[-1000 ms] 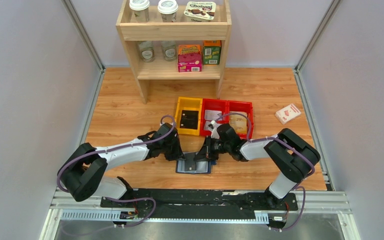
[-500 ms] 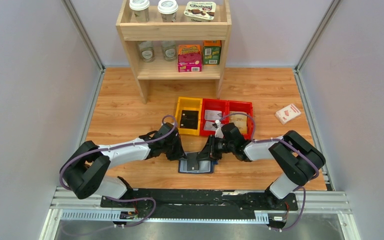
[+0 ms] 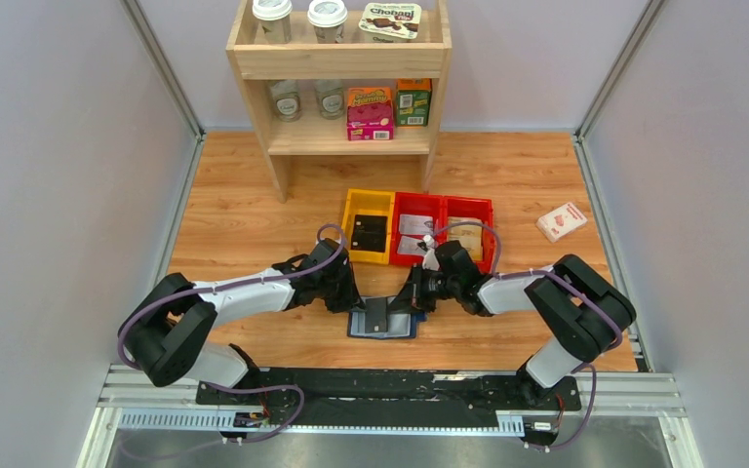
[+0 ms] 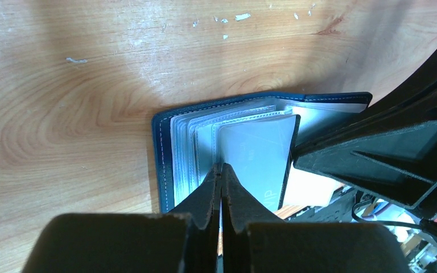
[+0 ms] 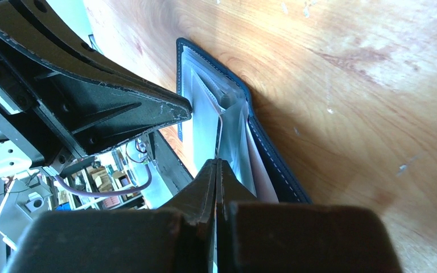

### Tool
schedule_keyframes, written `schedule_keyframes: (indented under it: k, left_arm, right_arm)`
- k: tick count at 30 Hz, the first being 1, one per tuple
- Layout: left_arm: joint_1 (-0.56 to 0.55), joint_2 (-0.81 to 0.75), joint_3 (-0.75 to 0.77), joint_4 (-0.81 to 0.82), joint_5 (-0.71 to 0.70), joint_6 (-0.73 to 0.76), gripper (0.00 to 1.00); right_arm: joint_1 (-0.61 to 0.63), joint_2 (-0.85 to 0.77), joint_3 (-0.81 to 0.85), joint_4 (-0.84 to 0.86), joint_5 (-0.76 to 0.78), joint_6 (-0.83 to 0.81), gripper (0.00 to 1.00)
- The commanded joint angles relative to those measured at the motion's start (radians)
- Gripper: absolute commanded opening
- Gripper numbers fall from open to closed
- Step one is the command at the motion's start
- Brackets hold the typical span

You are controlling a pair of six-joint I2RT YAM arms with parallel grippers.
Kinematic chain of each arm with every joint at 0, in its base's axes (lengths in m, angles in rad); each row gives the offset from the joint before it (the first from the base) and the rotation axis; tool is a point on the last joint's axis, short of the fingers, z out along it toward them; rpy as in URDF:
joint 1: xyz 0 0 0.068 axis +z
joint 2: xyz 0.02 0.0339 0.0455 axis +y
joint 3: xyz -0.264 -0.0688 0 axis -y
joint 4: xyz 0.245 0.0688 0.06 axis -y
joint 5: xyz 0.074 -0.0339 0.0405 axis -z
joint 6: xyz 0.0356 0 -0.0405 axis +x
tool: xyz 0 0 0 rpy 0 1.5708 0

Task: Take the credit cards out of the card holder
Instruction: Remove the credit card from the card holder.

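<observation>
At table (image 3: 254,195) front | card holder (image 3: 383,322) open, bins (image 3: 419,226) behind | left claw (image 4: 222,170), right claw (image 5: 217,164) closed at sleeves (image 4: 205,131)

Both arms share one build: white, tube-like links set between bulky matte-black joint housings. The left arm (image 3: 244,292) and the right arm (image 3: 519,286) each carry a thin lilac cable (image 3: 326,227) that runs along the links and loops free of the shell near the wrist. Their bases sit on a black plate (image 3: 390,382) over silver slotted framing. The left tool (image 4: 221,170) is black plastic, its two fingers wedge-shaped, with rough, pale-scuffed edges. The right tool (image 5: 217,165) looks the same, and triangular recesses are moulded into the outer sides of the fingers.
</observation>
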State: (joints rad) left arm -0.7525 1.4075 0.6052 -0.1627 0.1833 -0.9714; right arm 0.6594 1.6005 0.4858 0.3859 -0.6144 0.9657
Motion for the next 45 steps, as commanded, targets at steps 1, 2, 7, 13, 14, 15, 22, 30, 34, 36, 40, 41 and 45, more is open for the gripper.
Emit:
schedule_keyframes:
  k: [1,2,7,13,14,15,22,30,34,36,40,41,45]
  left_arm:
    - [-0.004,0.038,-0.018,-0.074,-0.047,0.019,0.00]
    - [-0.004,0.038,-0.021,-0.074,-0.047,0.017,0.00]
    - [-0.004,0.041,-0.018,-0.067,-0.042,0.020,0.00]
    - [-0.005,0.038,-0.022,-0.067,-0.039,0.020,0.00]
    - [-0.005,0.039,-0.021,-0.066,-0.039,0.020,0.00]
    - [-0.005,0.039,-0.022,-0.066,-0.039,0.020,0.00]
    - [-0.005,0.034,-0.027,-0.064,-0.038,0.019,0.00]
    - [-0.005,0.034,-0.030,-0.061,-0.039,0.017,0.00]
    - [-0.005,0.036,-0.033,-0.058,-0.039,0.014,0.00]
    - [-0.004,0.038,-0.032,-0.057,-0.038,0.014,0.00]
    - [-0.004,0.042,-0.030,-0.057,-0.035,0.016,0.00]
    - [-0.004,0.041,-0.030,-0.057,-0.035,0.016,0.00]
    - [-0.004,0.036,-0.030,-0.058,-0.038,0.016,0.00]
  right_arm:
    - [-0.032,-0.057,-0.023,-0.016,0.008,-0.007,0.00]
    - [-0.035,-0.071,-0.021,-0.039,0.016,-0.016,0.00]
    - [-0.035,-0.096,-0.021,-0.073,0.024,-0.038,0.00]
    - [-0.017,-0.047,0.003,-0.019,0.001,-0.021,0.18]
    - [-0.014,-0.034,0.011,-0.015,0.001,-0.019,0.20]
    - [-0.011,-0.025,0.016,-0.006,-0.002,-0.016,0.20]
    - [-0.003,0.038,0.027,0.060,-0.022,0.010,0.20]
    - [0.002,0.038,0.017,0.084,-0.028,0.018,0.01]
    - [-0.009,0.018,-0.001,0.068,-0.027,0.008,0.00]
    - [-0.020,0.009,-0.016,0.073,-0.031,0.013,0.00]
    - [-0.037,-0.004,-0.036,0.084,-0.042,0.022,0.00]
    - [-0.037,-0.005,-0.039,0.082,-0.044,0.022,0.00]
    - [-0.040,-0.017,-0.046,0.068,-0.036,0.024,0.00]
